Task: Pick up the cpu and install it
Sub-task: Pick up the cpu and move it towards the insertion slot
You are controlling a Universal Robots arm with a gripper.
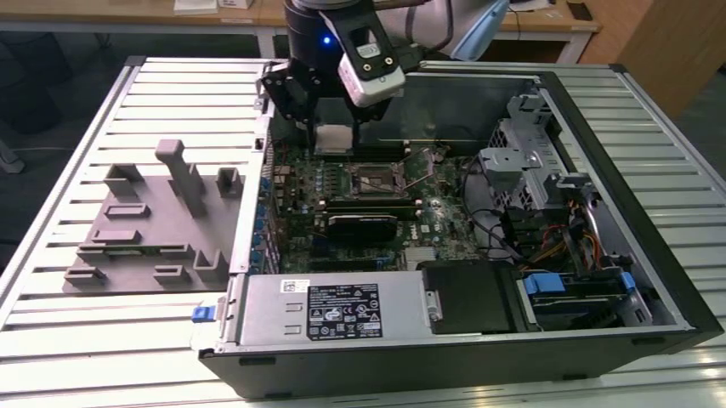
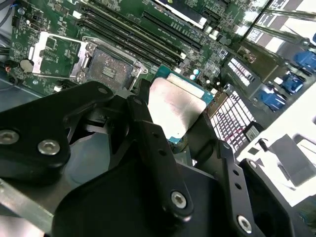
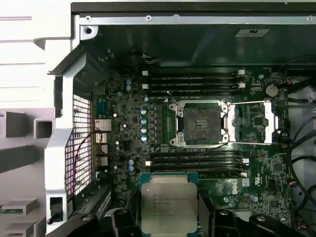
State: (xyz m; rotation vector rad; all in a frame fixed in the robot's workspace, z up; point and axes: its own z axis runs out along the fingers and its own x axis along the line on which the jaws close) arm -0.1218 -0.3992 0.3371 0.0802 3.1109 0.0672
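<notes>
Gripper [image 1: 332, 143]: upper centre of the exterior view, hanging over the open case [image 1: 635, 170]; fingers [image 2: 148, 129] clamped on two opposite edges of the cpu.
Cpu [image 1: 332, 136]: held flat with the silvery top showing in both wrist views [image 3: 169, 202] [image 2: 175, 104]; raised clear of the board [image 1: 297, 200].
Socket [image 1: 375, 179]: open with its face bare [image 3: 202, 123], and its retaining frame [image 3: 256, 123] swung aside.
Offset: the cpu sits up and left of the socket in the exterior view, and a bank of memory slots [image 3: 197, 160] shows between them in the first wrist view.
Edges: the case's rear wall [image 1: 252, 183] stands just beside the gripper, on the exterior view's left.
Outside the case: a grey tray [image 1: 148, 225] lies at the exterior view's left, right beside the case.
</notes>
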